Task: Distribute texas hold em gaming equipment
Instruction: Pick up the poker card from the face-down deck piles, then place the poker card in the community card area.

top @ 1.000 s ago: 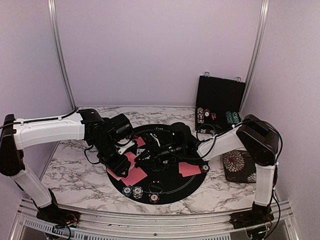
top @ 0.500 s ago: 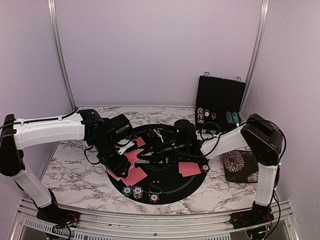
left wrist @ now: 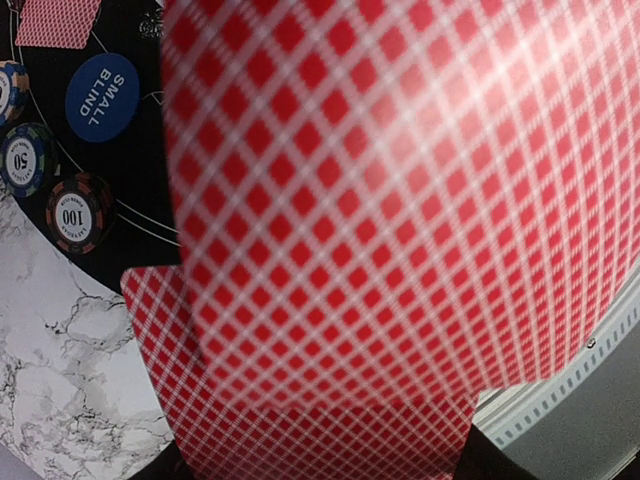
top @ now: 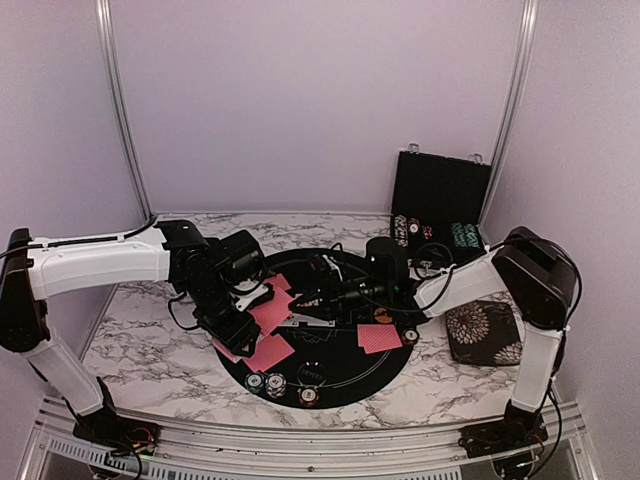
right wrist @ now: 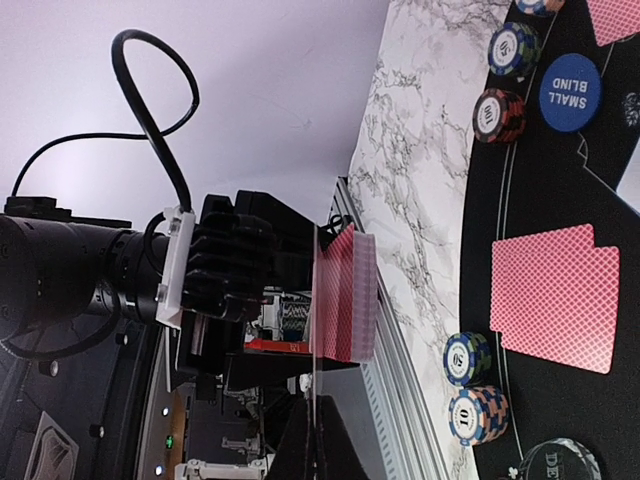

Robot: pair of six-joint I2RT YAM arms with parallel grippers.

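Observation:
My left gripper (top: 243, 300) is shut on a deck of red-backed cards (top: 268, 306) held above the left of the round black mat (top: 345, 385). The back of the card in my right gripper fills most of the left wrist view (left wrist: 400, 200). My right gripper (right wrist: 318, 415) is shut on a single card (right wrist: 318, 330), seen edge-on, just off the deck (right wrist: 345, 293). Pairs of cards lie on the mat at the front left (top: 262, 352) and the right (top: 378, 338). Chip stacks (top: 265, 384) and a blue "small blind" button (left wrist: 102, 97) sit at the mat's front edge.
The open black chip case (top: 440, 205) stands at the back right with chips in it. The floral black pad (top: 485, 332) lies at the right. An orange button (top: 382, 315) and a black button (top: 410, 335) lie by the right-hand cards. Walls close in on three sides.
My right arm has drawn back to the right, away from the deck, with a card pinched in its fingers. My left arm holds the deck almost still.

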